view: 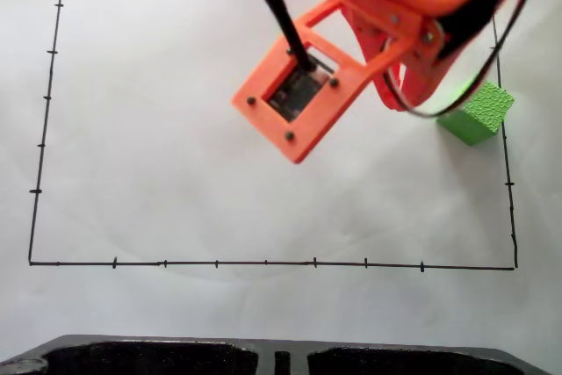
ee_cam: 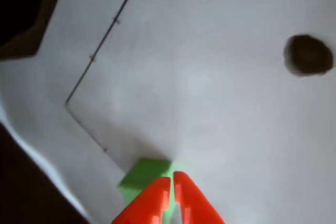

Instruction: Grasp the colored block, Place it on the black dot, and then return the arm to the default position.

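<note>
Orange and tapered, the pincer (ee_cam: 171, 181) enters the wrist view from the bottom edge with its two smooth plastic fingers drawn nearly together, only a thin slit between the tips, and nothing clamped in that slit. Just beyond and under the tips sits the colored block (ee_cam: 140, 179), a small bright green cube whose flat faces look matte; whether the tips touch it I cannot tell. In the fixed view the cube (view: 479, 112) lies on the thin black border line, partly hidden by the orange arm (view: 413, 24), whose square printed frame holds a dark board with black screws. Well away from the pincer, up and to the right in the wrist view, the black dot (ee_cam: 308, 55) shows as a blurry roundish blot on the white paper (ee_cam: 210, 103) covering the worktop.
</note>
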You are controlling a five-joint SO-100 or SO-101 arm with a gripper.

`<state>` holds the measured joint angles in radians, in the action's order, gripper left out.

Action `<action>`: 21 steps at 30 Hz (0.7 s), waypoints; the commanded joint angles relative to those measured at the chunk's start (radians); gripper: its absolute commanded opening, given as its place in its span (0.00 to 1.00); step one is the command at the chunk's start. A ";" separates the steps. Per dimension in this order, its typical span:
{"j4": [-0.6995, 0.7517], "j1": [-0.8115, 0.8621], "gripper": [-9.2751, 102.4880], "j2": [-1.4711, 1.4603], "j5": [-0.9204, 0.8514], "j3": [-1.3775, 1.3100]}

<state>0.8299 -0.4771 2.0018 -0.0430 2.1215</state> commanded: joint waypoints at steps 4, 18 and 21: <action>0.046 -0.063 0.09 -0.081 0.006 -0.170; 0.167 -0.115 0.09 -0.126 0.196 -0.235; 0.202 -0.107 0.09 -0.132 0.344 -0.249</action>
<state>1.0109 -0.5983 1.8607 0.2040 1.9236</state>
